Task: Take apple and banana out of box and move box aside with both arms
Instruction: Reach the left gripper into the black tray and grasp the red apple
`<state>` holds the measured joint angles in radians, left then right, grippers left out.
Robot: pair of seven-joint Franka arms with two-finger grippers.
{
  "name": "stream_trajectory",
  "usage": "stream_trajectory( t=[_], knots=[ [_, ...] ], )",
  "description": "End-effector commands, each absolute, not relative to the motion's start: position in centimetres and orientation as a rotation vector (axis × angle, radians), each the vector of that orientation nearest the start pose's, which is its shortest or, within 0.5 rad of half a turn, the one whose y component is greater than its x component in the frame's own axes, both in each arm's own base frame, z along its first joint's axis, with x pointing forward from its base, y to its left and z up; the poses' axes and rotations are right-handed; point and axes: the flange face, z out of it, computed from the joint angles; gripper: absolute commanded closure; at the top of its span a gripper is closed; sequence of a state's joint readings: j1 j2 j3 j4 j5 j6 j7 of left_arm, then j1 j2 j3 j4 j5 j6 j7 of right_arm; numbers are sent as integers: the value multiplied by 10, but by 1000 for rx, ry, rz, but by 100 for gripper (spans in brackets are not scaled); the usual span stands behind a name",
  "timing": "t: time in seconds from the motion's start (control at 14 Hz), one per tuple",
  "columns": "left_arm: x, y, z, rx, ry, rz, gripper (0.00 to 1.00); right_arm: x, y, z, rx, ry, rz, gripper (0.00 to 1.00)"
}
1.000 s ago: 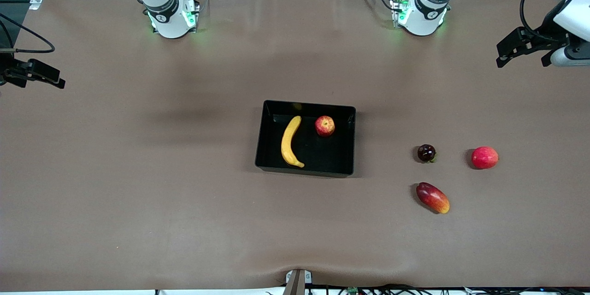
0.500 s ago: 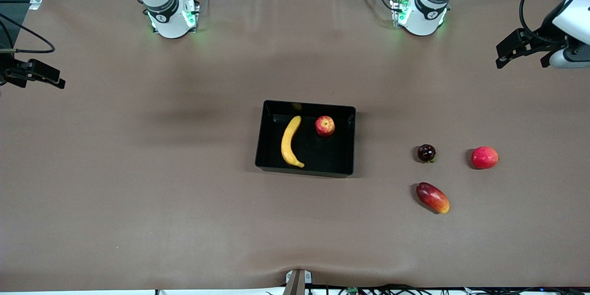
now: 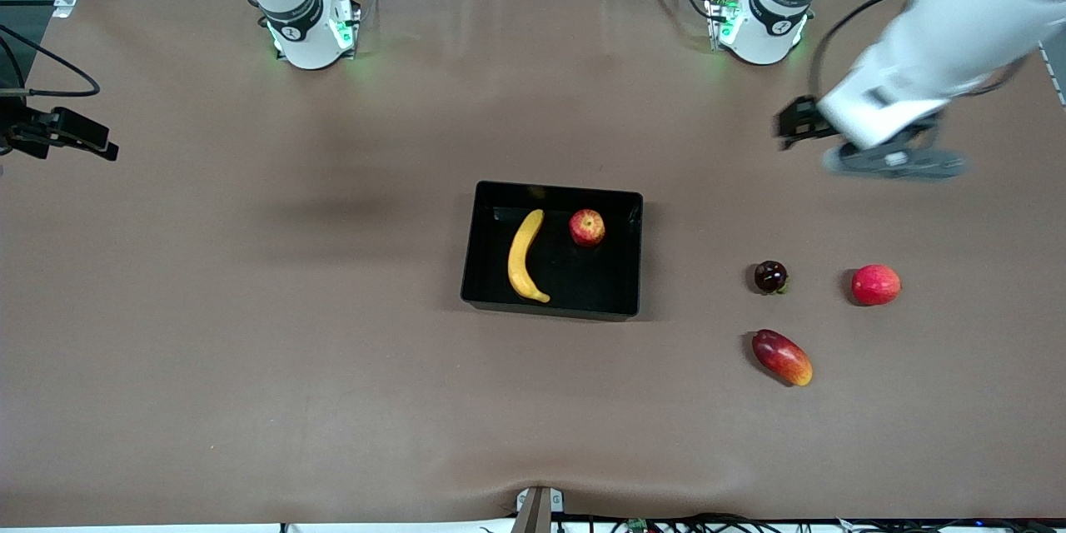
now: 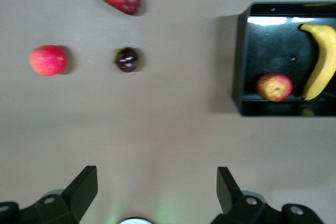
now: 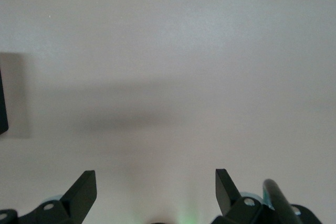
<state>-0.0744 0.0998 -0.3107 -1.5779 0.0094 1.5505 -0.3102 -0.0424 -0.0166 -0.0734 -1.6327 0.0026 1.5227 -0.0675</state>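
Note:
The black box [image 3: 583,276] sits at the middle of the table. Inside it lie the yellow banana [image 3: 525,256] and the small red apple [image 3: 587,227], apart from each other. The left wrist view shows the same box [image 4: 262,51] with the banana [image 4: 320,61] and the apple [image 4: 274,86] in it. My left gripper [image 3: 795,127] hangs open and empty over bare table toward the left arm's end, well away from the box; its fingers [image 4: 84,184] stand wide apart. My right gripper [image 3: 92,146] waits open and empty at the right arm's end of the table.
Three loose fruits lie on the table toward the left arm's end: a dark round fruit [image 3: 770,276], a pinkish-red round fruit [image 3: 875,284] and a red-and-yellow mango [image 3: 781,356], the mango nearest the front camera. Brown tabletop [image 3: 250,350] stretches on every side.
My left arm has swung in from the table's end toward the middle, its gripper still open. The right arm, the box and all the fruits have stayed put.

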Motion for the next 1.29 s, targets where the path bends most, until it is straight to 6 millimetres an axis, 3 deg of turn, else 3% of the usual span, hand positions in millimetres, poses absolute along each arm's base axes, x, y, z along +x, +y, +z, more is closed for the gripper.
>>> stream_trajectory(
  t=[0.0,0.14,0.29,0.5,0.71,0.93,1.07,1.21],
  knots=[
    [539,-267,526,-3122,-5,201,0,540,-68,603,-3125,74,143,0],
    [534,-314,489,-3143,17,181,0,541,-66,604,-3125,69,140,0],
    [526,-361,454,-3141,-79,161,0,541,-67,604,-3125,72,140,0],
    [519,-414,390,-3114,-186,101,0,541,-67,604,-3125,72,140,0],
    [518,-437,334,-3106,-128,90,0,541,-66,604,-3125,69,140,0],
    [515,-449,294,-3098,-61,84,0,541,-67,604,-3125,72,140,0],
    [504,-461,274,-3097,-21,99,0,541,-66,604,-3125,72,140,0],
    [504,-460,258,-3076,0,108,0,541,-66,604,-3125,72,140,0]
  ],
)
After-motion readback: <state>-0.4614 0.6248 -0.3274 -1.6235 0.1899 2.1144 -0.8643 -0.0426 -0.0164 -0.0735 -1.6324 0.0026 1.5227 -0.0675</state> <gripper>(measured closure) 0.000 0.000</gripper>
